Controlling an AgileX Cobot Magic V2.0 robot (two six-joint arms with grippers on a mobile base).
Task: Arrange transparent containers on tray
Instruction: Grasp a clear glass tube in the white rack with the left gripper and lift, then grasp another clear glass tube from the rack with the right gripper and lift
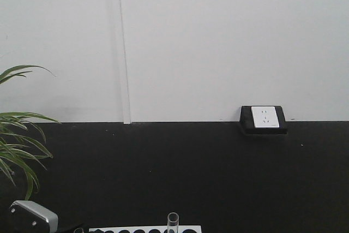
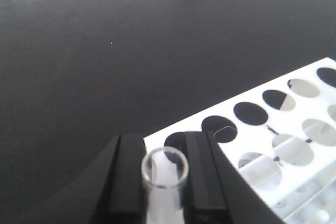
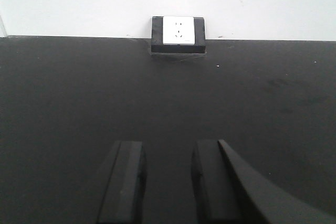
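Note:
A transparent container (image 2: 164,170), a slim clear glass tube with a round open rim, stands upright between the two black fingers (image 2: 128,182) of my left gripper (image 2: 164,153), which is shut on it. It is beside the near corner of a white rack with round holes (image 2: 262,129). In the front view a tube's top (image 1: 173,222) pokes up over the rack's edge (image 1: 144,229). My right gripper (image 3: 167,153) hangs open over bare dark table, nothing between its fingers. The tray is out of view.
The table top is black (image 3: 79,87). A black-and-white power socket (image 3: 178,34) sits at the table's far edge against the white wall. A green plant (image 1: 16,145) hangs in at the left. A silver arm part (image 1: 32,216) shows at the lower left.

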